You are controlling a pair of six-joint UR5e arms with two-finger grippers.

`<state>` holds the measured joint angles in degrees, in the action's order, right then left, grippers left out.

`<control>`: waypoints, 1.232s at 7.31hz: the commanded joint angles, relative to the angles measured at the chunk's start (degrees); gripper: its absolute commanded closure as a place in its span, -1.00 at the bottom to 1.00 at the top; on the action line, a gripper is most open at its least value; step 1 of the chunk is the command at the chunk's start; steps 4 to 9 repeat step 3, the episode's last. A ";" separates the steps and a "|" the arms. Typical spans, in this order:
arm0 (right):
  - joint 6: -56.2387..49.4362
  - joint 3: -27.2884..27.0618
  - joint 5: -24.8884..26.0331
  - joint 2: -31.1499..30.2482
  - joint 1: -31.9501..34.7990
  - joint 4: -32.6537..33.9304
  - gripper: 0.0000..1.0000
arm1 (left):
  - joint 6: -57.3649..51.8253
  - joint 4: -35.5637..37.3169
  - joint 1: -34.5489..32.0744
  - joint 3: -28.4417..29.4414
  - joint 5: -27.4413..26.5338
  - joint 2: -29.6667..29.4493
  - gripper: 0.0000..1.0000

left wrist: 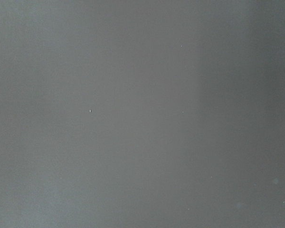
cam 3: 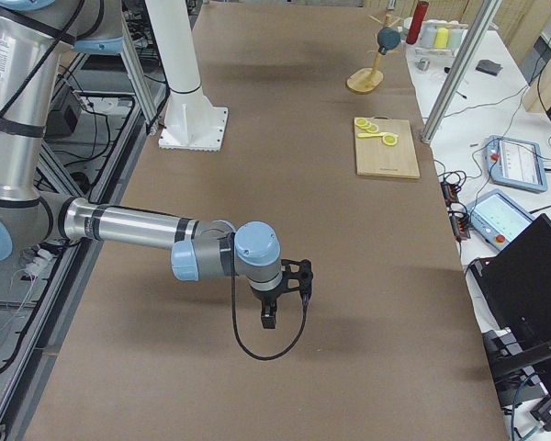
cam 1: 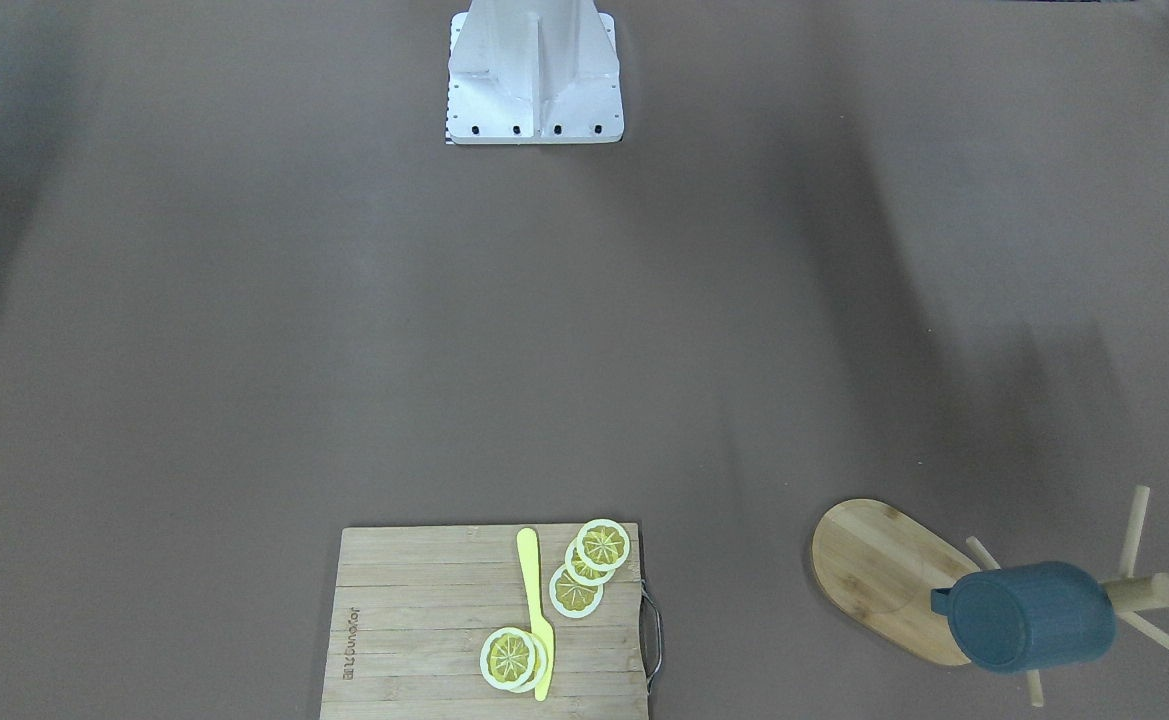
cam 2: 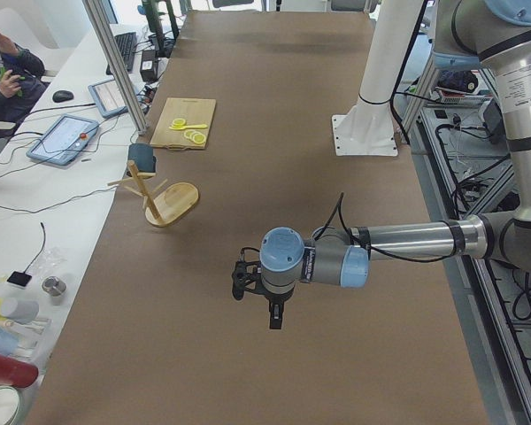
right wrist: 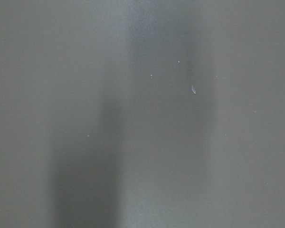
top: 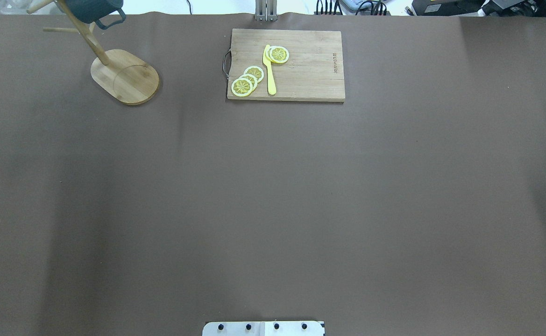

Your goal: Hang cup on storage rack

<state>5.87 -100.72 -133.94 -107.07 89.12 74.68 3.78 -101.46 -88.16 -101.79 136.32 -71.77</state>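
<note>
Looking for writing first, only one place has it: the cutting board carries an engraved brand mark along one short edge, and the letters read "Joyoung" in the front view. On this board lie a yellow knife and several lemon slices, some of them overlapping. A thin metal handle sits on the board's short side that faces the storage rack.

The storage rack stands well apart from the cutting board, on the robot's left of it, upright on its oval base. The cup hangs on the rack, lying sideways high on the post, with its loop handle turned toward the board. In the overhead view the top of the rack and most of the cup are cut off by the picture's edge. The peg that carries the cup is hidden behind the cup body.

The left gripper and the right gripper each show only in one side view. They point down above the bare table, both well apart from the cutting board, and no object is seen in them. From these views I cannot tell how wide either claw stands. Both wrist cameras give only a blurred grey surface
</note>
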 commanded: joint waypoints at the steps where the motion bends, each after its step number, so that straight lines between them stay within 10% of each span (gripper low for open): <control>1: -0.16 0.00 0.00 0.02 0.00 -0.06 -1.00 | 0.00 0.03 0.00 0.10 0.00 -0.04 -0.98; 9: -0.42 0.00 0.00 0.02 0.00 -0.06 -1.00 | 0.00 -0.06 0.00 0.01 0.00 0.75 -0.98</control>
